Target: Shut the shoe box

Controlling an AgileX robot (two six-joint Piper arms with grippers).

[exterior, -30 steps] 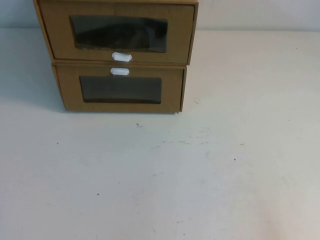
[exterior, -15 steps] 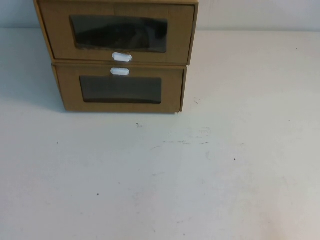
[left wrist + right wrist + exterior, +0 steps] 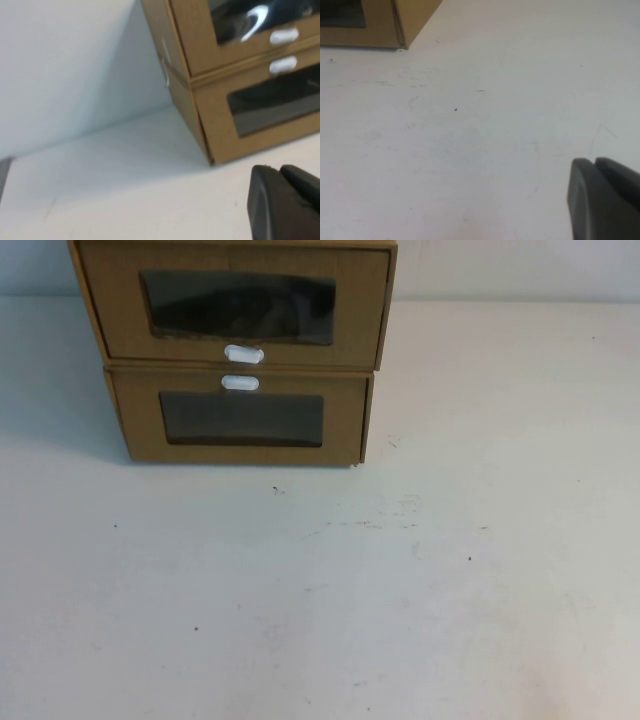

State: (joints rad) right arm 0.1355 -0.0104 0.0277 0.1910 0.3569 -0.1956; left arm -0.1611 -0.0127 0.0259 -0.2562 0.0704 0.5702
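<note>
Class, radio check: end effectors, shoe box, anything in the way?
Left end effector and right end effector both low over table, away from boxes. Shoe box atop lower box. Path open.

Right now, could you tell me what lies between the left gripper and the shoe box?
Only bare white table. In the left wrist view, the left gripper sits near the bottom box, below the top shoe box.

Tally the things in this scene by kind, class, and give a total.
Cardboard boxes: 2, the shoe box stacked on the lower box
White pull tabs: 2
Grippers: 2, left gripper and right gripper, each low over the table
Total: 6
</note>
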